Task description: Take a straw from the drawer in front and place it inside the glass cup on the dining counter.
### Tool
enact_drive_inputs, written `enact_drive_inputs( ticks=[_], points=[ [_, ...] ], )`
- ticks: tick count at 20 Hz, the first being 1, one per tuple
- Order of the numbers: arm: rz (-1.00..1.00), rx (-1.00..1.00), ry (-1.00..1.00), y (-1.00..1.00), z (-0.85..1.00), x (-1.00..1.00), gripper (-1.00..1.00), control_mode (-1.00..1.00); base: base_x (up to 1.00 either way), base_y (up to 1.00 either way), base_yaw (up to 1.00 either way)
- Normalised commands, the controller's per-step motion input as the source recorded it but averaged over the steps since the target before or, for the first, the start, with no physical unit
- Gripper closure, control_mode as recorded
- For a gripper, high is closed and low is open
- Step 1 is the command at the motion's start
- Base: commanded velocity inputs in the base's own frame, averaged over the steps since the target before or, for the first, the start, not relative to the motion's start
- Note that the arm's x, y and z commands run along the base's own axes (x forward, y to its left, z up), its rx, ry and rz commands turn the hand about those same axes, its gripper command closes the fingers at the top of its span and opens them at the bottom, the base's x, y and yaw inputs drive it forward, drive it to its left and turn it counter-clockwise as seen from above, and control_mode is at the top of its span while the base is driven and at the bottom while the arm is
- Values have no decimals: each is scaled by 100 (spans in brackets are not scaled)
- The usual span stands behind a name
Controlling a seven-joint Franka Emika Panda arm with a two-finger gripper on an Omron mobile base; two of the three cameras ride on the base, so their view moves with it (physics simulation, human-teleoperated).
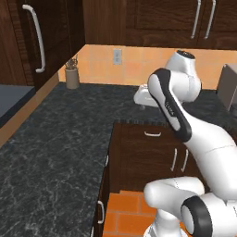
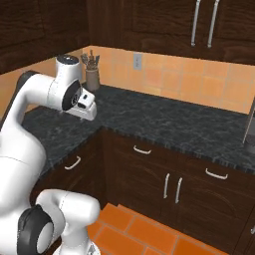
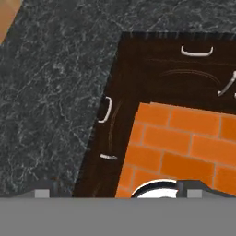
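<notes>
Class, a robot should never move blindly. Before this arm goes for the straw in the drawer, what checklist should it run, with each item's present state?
1. Drawer open: not ok, it is shut.
2. Claw open: ok.
3. Claw empty: ok.
4. Claw at the drawer handle: not ok, it hangs above the floor, apart from the handle.
5. Straw's position known: cannot tell.
</notes>
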Motion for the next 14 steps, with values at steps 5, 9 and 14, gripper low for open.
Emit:
enact_drive_inputs(
  ticks=[5, 9, 14],
  points=[
    [-14, 57, 1, -78, -21, 1, -100, -100, 0, 0, 0],
    [0, 57, 0, -84, -72, 12, -100, -100, 0, 0, 0],
    [1, 52, 0, -51, -94, 24, -100, -100, 0, 0, 0]
  ],
)
